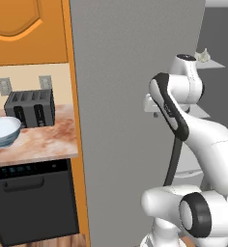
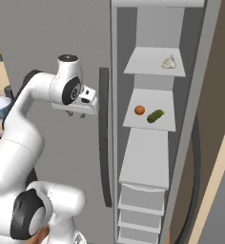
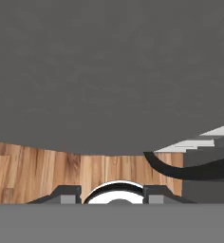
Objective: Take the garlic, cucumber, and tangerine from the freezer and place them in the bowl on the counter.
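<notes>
Right then, the hand (image 2: 76,114) hung nearest of all, in front of the grey door of the freezer (image 2: 52,43) and just beside its dark handle strip (image 2: 104,138). It was open and held nothing. It pointed down: in the hand view the wooden floor (image 3: 47,171) lay under the two small finger tips, and the flat door rose above them.

In the right base view, all three foods lay at about three o'clock from the hand, on the far side of the handle strip, inside the open freezer. The tangerine (image 2: 139,110) was the nearest one, a small orange ball on the middle shelf (image 2: 148,125). It sat almost level with the hand. The cucumber (image 2: 155,116) lay just beside it on the same shelf, a bit farther out, not touching it. Its long side ran on a slant, from about eight o'clock up to two o'clock. The garlic (image 2: 168,62) sat alone on the shelf above, at about two o'clock from the hand, well apart from the other two.

So I think the hand had to turn from pointing down and swing sideways into the shelves.

The bowl (image 1: 2,131) stood the other way, at about nine o'clock in the left base view, on the pink surface (image 1: 43,144) next to the toaster (image 1: 31,108).
</notes>
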You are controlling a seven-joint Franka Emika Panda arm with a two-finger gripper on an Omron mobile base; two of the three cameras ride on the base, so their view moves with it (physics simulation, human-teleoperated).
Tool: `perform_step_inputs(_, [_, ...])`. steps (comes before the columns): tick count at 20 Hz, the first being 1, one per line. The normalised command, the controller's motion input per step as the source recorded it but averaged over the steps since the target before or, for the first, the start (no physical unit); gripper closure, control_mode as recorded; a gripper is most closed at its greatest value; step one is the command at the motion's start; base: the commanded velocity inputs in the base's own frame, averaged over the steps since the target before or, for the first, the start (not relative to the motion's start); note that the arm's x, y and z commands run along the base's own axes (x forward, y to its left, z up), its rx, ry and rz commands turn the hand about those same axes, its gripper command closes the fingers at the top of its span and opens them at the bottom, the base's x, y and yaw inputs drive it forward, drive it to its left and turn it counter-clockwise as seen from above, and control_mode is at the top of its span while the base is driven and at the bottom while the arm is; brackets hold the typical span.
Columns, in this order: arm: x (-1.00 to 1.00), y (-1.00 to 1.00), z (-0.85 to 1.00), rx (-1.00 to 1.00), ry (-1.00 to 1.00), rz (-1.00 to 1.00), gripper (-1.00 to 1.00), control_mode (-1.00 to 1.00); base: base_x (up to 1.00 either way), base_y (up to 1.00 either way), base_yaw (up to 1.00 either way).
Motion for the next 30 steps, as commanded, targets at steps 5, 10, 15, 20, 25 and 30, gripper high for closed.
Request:
perform_step_inputs(5, [-0.6, 0.0, 0.0, 0.0, 0.0, 0.0, -1.0, -1.0, 0.0, 0.0, 0.0])
perform_step_inputs(10, [-1.0, 0.0, 0.0, 0.0, 0.0, 0.0, -1.0, -1.0, 0.0, 0.0, 0.0])
perform_step_inputs(15, [-0.81, 0.07, -0.01, -0.02, 0.0, 0.0, -1.0, -1.0, 0.0, 0.0, 0.0])
perform_step_inputs(20, [-0.56, 0.04, -0.01, -0.02, -0.03, 0.0, -1.0, -1.0, 0.0, 0.0, 0.0])
perform_step_inputs(25, [-0.33, 0.0, 0.0, -0.01, 0.0, 0.0, -1.0, -1.0, 0.0, 0.0, 0.0])
perform_step_inputs(30, [-0.06, 0.16, 0.0, -0.01, 0.0, 0.0, -1.0, -1.0, 0.0, 0.0, 0.0])
